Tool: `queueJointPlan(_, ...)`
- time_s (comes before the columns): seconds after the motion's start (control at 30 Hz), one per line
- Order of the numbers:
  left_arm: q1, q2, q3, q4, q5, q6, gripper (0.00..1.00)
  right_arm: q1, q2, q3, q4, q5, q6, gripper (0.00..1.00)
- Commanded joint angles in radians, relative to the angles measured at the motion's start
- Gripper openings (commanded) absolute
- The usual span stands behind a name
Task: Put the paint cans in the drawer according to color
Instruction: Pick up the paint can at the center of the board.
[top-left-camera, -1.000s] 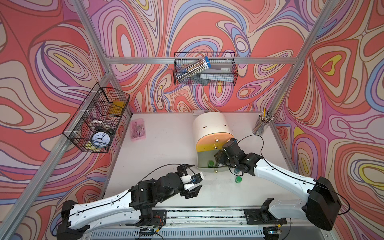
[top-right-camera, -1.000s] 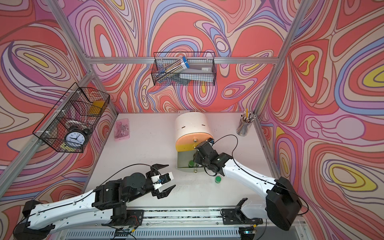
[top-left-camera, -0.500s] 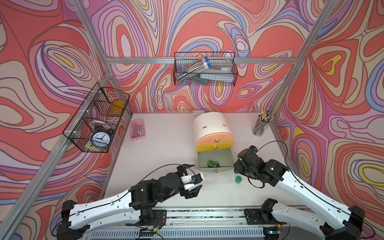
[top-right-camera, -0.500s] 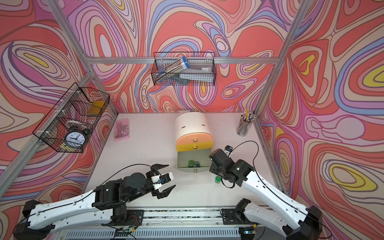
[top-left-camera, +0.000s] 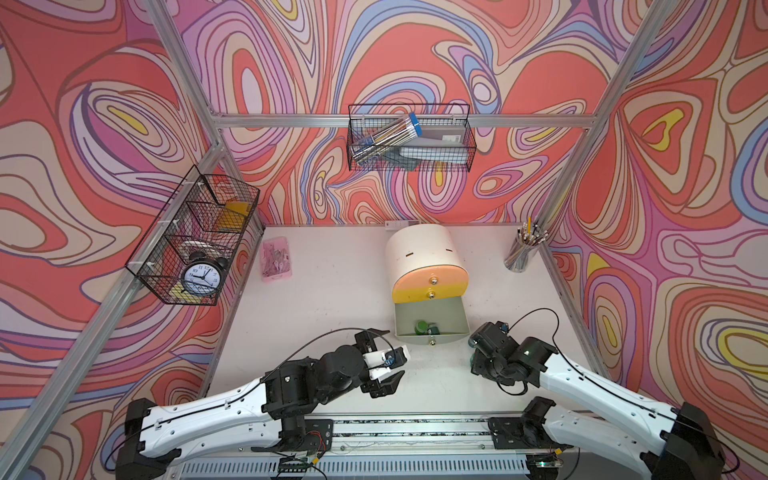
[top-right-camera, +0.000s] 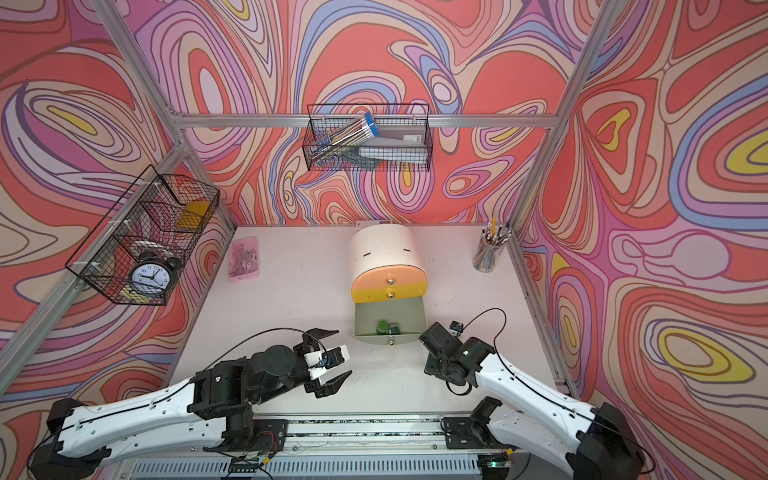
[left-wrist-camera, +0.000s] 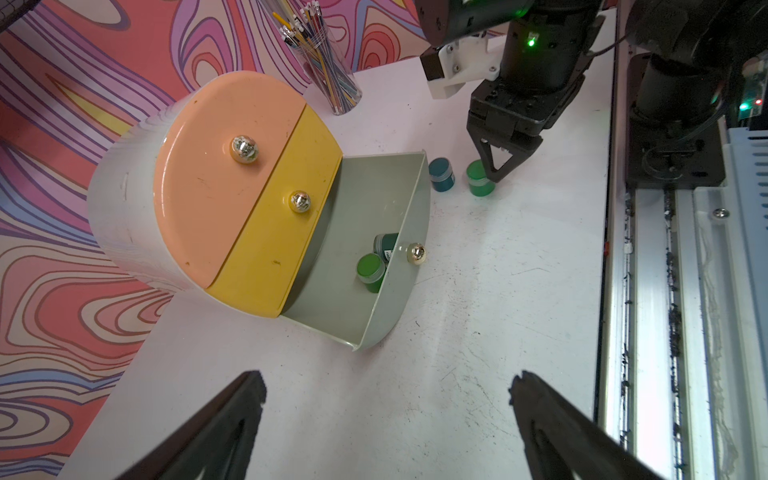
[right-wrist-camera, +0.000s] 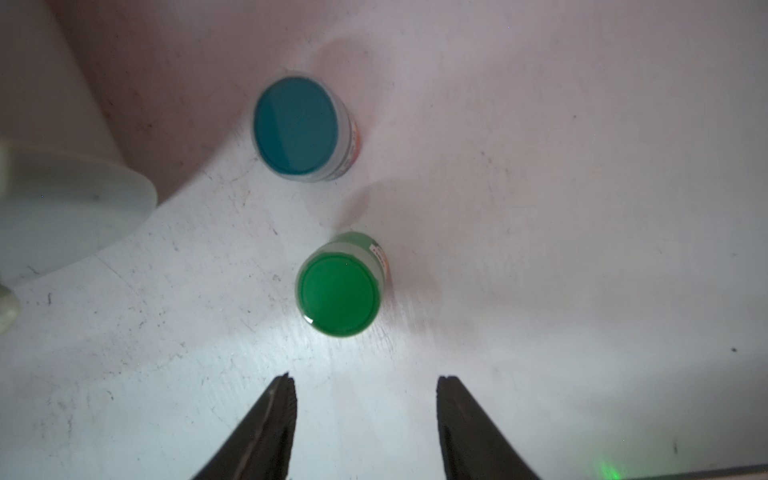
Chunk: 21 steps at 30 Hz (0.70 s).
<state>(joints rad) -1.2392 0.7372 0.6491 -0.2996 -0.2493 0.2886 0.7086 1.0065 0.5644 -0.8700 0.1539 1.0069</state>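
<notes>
Jaws parted and empty, the right gripper (right-wrist-camera: 365, 378) has the green paint can (right-wrist-camera: 338, 295) just ahead of its tips: probably light, stiff and slick, best pinched across its sidewall.

The only print that reads clearly is the dial of the clock (top-left-camera: 202, 277) in the wire basket (top-left-camera: 164, 266): black numerals 1 to 12 round a white face, seen in both top views. The green can (right-wrist-camera: 338, 295) and the teal can (right-wrist-camera: 295, 126) on the bench each carry a side label with red or orange print, too small to read. The dark can (left-wrist-camera: 385, 245) in the open drawer (left-wrist-camera: 374, 208) bears white lettering, also illegible. A pale sticker on the grey box (top-left-camera: 442, 135) cannot be read.
</notes>
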Motion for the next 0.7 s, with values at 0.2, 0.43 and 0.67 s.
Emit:
queueJointPlan(0.2,-0.003,0.007,0.007,-0.013,-0.016,0.005,0.99,-0.002,0.187,0.021,0.135,0.117,-0.065,0.51)
queueJointPlan(0.43,-0.003,0.004,0.006,-0.015,-0.016,0.005,0.99,-0.055,0.261,0.027,0.211,0.118,-0.130,0.36)
queueJointPlan(0.67,-0.003,0.007,0.005,-0.011,-0.012,0.007,0.99,-0.055,0.140,0.109,0.019,0.204,-0.144,0.26)
